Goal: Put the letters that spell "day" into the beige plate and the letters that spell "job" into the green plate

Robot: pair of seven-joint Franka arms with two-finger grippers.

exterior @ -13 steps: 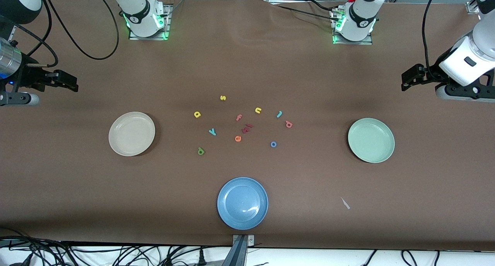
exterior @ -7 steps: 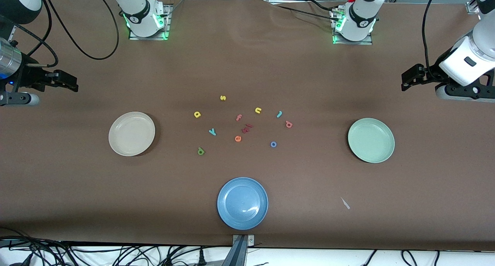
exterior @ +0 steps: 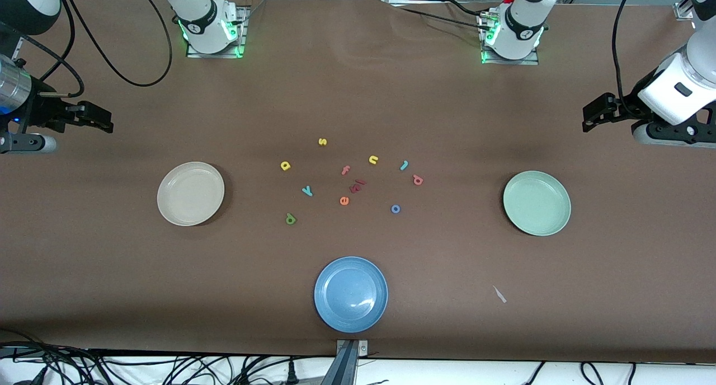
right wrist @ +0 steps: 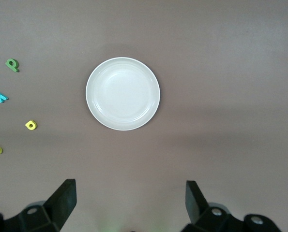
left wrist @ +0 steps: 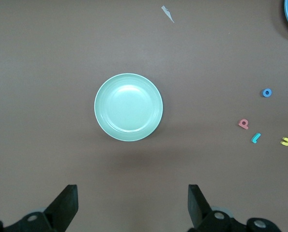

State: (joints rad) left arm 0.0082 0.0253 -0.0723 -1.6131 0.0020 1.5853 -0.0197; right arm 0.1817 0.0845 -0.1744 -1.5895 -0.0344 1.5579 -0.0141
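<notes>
The beige plate (exterior: 191,193) lies empty toward the right arm's end, and the green plate (exterior: 537,203) lies empty toward the left arm's end. Between them on the table are a yellow "d" (exterior: 286,165), teal "y" (exterior: 307,191), green "a" (exterior: 290,219), teal "j" (exterior: 404,165), pinkish "b" (exterior: 418,179) and blue "o" (exterior: 395,209). My right gripper (exterior: 107,123) hangs open over bare table beside the beige plate (right wrist: 123,94). My left gripper (exterior: 585,120) hangs open over bare table beside the green plate (left wrist: 128,107). Neither holds anything.
A blue plate (exterior: 351,294) sits near the front edge. Among the letters lie a yellow "s" (exterior: 322,142), yellow "n" (exterior: 373,160), reddish "f" (exterior: 345,170), orange "e" (exterior: 344,201) and dark red pieces (exterior: 357,186). A small pale scrap (exterior: 499,294) lies nearer the camera than the green plate.
The left arm has shifted very slightly toward its own end of the table. The right arm, letters and plates have not moved.
</notes>
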